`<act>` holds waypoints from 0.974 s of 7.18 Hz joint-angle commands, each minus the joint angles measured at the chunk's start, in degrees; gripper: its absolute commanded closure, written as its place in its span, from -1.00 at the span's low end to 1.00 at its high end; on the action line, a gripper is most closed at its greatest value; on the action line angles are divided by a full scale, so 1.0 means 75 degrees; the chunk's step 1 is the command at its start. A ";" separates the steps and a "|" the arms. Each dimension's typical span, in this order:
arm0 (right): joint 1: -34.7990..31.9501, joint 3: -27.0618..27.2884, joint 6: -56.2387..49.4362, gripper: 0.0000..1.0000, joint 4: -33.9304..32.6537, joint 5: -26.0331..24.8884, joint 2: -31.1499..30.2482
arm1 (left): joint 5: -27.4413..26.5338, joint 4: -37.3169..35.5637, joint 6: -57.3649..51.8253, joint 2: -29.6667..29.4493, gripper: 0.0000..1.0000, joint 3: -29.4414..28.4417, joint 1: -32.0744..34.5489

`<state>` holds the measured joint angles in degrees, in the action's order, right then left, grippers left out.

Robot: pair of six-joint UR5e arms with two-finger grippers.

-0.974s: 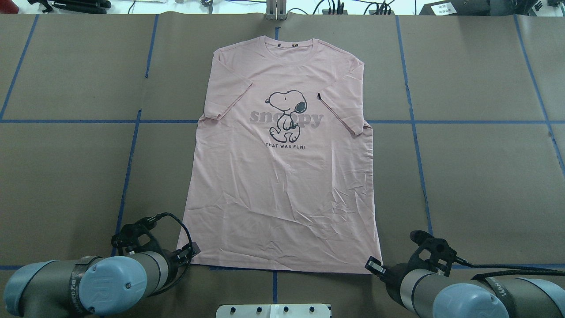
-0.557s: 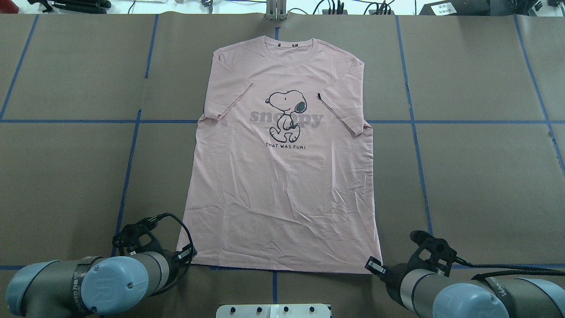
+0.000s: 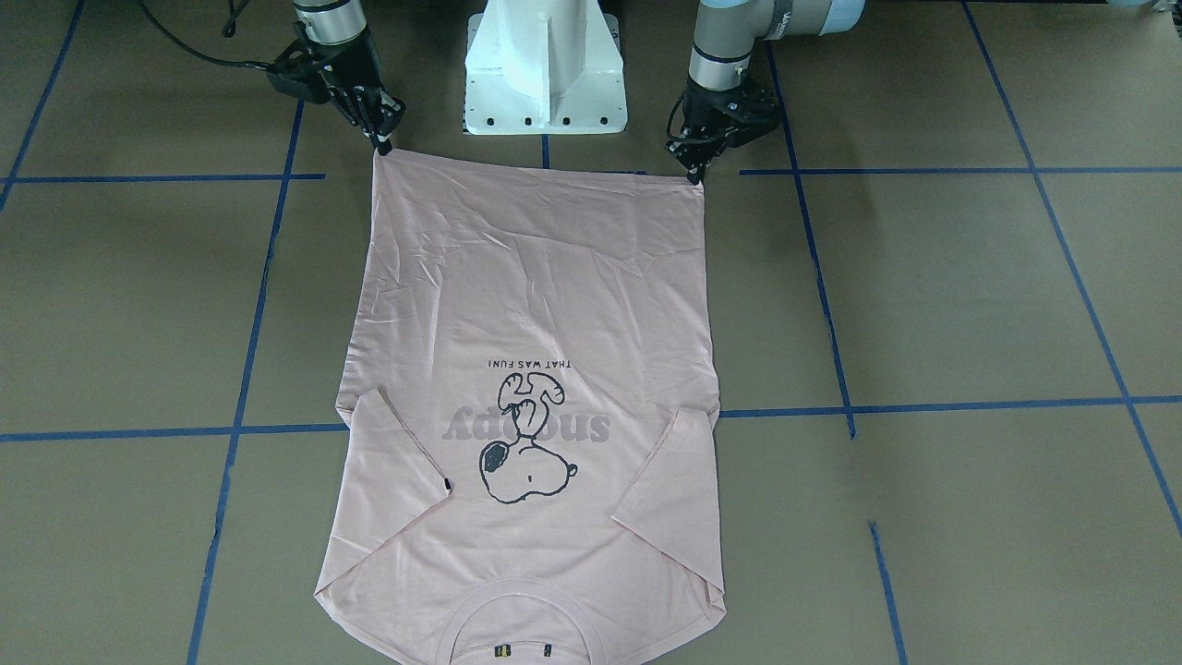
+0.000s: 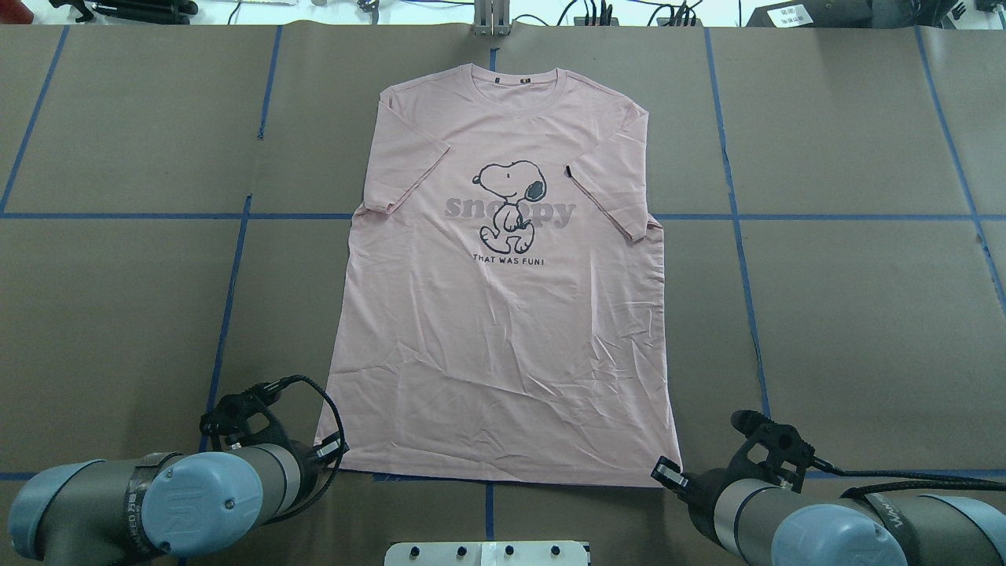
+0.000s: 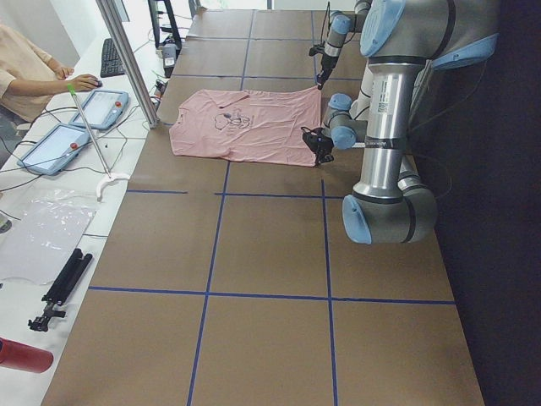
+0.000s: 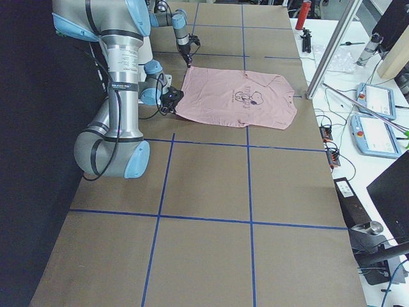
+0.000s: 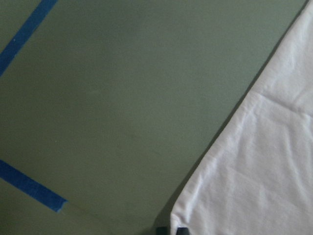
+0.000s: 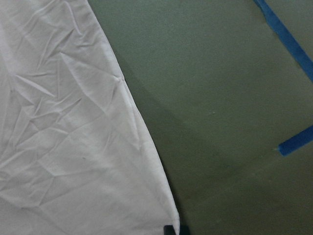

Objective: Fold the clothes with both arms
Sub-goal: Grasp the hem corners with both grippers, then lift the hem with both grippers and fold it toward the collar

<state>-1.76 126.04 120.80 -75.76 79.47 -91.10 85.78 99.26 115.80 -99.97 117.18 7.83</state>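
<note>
Left gripper (image 3: pixel 695 173) and right gripper (image 3: pixel 381 143) tilt down, each clamped on a T-shirt (image 3: pixel 536 305) hem corner.

T-shirt (image 3: pixel 531 305): collar (image 3: pixel 522 614) cut by the front-facing view's bottom edge. Left gripper (image 3: pixel 694 173) and right gripper (image 3: pixel 381 143): gap between the jaws too small to judge. In the 2 wrist views only dark fingertips (image 7: pixel 182 230) show, at the bottom edge; overhead, the wrists largely hide both grippers.
</note>
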 commanded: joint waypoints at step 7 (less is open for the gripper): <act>0.0248 0.1979 -0.0005 1.00 0.0035 0.0326 -0.1296 | 0.0575 -0.2218 0.1143 -0.0546 1.00 0.2538 -0.0915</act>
<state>0.84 138.51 120.82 -75.50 81.95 -100.26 89.80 84.97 123.90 -103.78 132.67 1.57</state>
